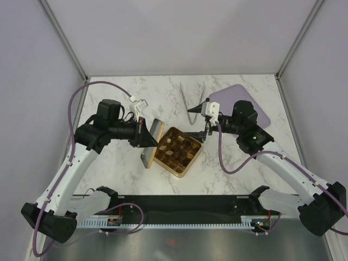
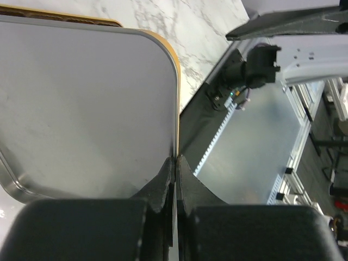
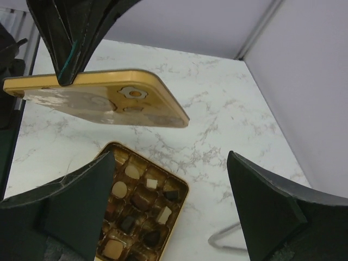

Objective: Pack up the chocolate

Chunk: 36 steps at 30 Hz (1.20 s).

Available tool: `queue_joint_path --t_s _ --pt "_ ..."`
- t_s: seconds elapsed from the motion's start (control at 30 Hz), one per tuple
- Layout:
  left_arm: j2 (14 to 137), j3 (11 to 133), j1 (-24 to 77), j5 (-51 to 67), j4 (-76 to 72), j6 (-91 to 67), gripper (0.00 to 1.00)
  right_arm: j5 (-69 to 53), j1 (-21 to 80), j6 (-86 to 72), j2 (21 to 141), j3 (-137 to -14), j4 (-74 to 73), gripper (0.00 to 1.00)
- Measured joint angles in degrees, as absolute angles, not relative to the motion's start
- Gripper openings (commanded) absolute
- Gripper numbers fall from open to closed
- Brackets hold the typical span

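You look down on a white, grey-veined marble tabletop [image 1: 119, 168], boxed in by plain pale-lilac walls [image 1: 179, 32] and two slanting metal corner posts [image 1: 63, 38]. Even, soft light falls across it; a black rail [image 1: 185, 204] runs along its near edge.

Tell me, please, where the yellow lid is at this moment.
In the top view, the yellow lid is clamped by its edge in the left gripper, tilted just left of the gold tray at mid-table.

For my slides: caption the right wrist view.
Left pincer holds the yellow lid beside the gold tray of chocolate; right pincer open.
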State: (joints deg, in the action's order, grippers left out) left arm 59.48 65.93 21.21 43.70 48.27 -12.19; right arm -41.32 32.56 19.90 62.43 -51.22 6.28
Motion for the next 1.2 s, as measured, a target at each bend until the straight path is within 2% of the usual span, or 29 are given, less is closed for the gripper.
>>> queue_joint_path --t_s 0.23,0.37,0.73,0.97,1.2 --pt "57.2 64.3 24.0 48.9 48.3 -12.2 0.02 -51.5 35.0 33.5 67.7 -60.1 -1.3 0.93" --pt "56.7 64.3 25.8 50.3 48.0 -12.1 0.02 -53.2 38.0 41.9 72.6 -67.3 -10.3 0.92" --pt "58.3 64.3 27.8 53.6 46.1 -11.7 0.02 -55.6 40.5 55.3 79.2 -74.6 -27.7 0.91" --pt "60.9 64.3 28.2 54.8 46.0 -10.6 0.02 -57.1 41.1 58.0 81.5 -77.0 -32.0 0.83" --pt "61.5 65.6 28.4 55.6 46.2 -10.1 0.02 -57.1 41.4 59.0 83.0 -77.1 -33.6 0.38"
